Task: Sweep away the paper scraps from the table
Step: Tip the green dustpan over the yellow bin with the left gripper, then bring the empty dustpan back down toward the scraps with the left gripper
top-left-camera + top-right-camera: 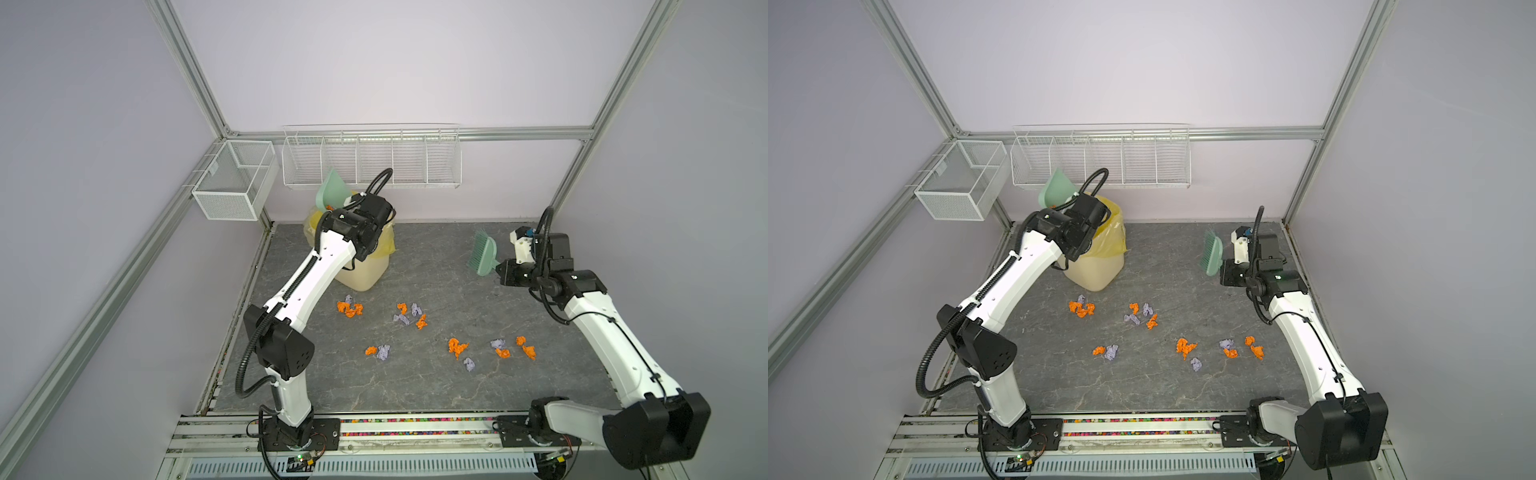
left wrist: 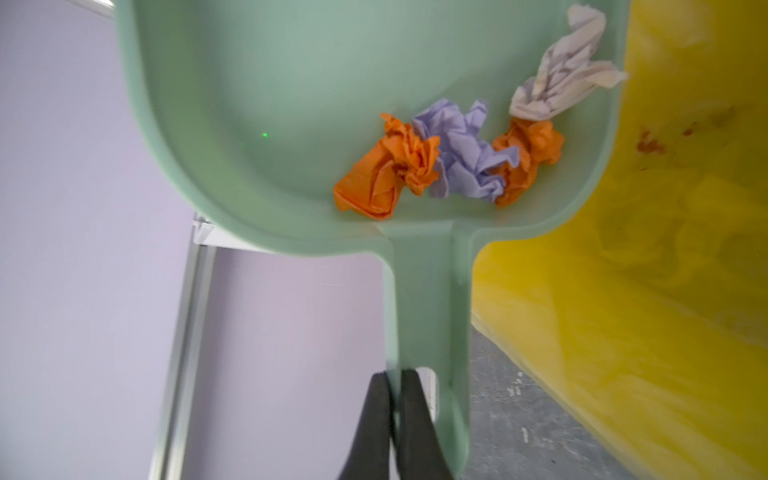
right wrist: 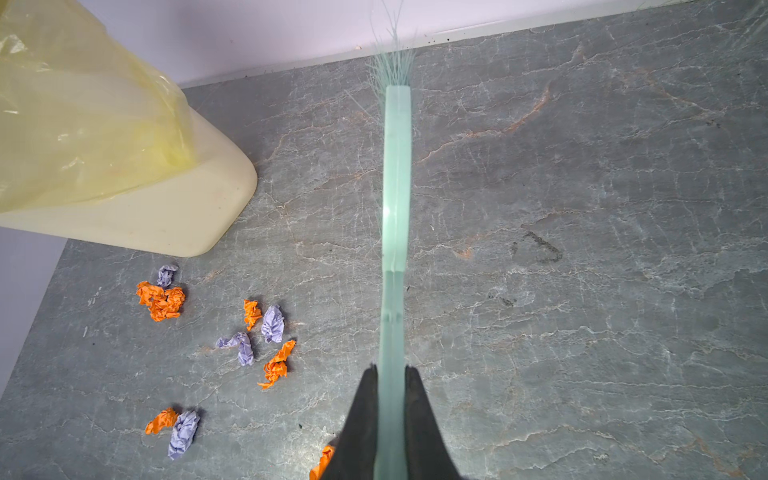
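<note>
Evidently our left end effector [image 2: 394, 374] clamps the dustpan [image 2: 270, 104] by the bin [image 3: 166, 208], probably before tipping; right end effector [image 3: 390, 368] clamps the brush [image 3: 397, 187].

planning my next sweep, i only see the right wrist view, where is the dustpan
observer: The left tool holds the dustpan by its handle, raised by the top of the bin.
operator: anything in it
observer: Yes, a few orange and lavender paper scraps sit at its handle end.
operator: any scraps i can't see
observer: A further cluster lies on the table beside the right arm.
</note>
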Robot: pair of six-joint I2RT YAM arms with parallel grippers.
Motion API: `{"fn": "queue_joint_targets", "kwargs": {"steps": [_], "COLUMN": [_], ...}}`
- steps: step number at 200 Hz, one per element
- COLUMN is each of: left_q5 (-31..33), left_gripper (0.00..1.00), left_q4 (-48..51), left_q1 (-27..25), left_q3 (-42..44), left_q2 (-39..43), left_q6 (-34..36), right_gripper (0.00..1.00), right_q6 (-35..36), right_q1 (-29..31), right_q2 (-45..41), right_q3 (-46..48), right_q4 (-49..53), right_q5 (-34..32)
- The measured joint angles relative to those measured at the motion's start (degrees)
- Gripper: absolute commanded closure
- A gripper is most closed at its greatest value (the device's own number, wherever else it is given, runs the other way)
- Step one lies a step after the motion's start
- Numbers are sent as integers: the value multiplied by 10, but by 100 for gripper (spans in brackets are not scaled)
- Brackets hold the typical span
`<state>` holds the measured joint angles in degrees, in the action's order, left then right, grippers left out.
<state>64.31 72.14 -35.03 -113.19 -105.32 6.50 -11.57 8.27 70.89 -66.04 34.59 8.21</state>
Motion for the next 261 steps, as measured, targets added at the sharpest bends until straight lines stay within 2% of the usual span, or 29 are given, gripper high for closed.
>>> {"fn": "queue_joint_targets", "kwargs": {"steps": [49,82,116,216,242,261], "left_q5": [123,144,167,184,166,142], "left_gripper": [100,100,100,100,100,100], "left_q4": [-114,-131,-181,-221,-178,-123], "left_q1": [-18,-17,-17,-17,-18,-22], "left_q3": [77,84,110,131,100,28], "left_q2": [5,11,24,22,20,10], "left_q6": [114,136,190,231,194,150], "right_gripper": [93,93,93,93,93,93], "right_q6": [0,0,0,0,0,0], "right_q1": [0,0,0,0,0,0], "right_q2": [-9,-11,-12,-15,-15,-15], "right_q3": [4,5,6,7,8,8], "right_q4": [-2,-3,-3,-10,-10,-11], "right_q5": [-3,-3,-4,-9,-9,-8]}}
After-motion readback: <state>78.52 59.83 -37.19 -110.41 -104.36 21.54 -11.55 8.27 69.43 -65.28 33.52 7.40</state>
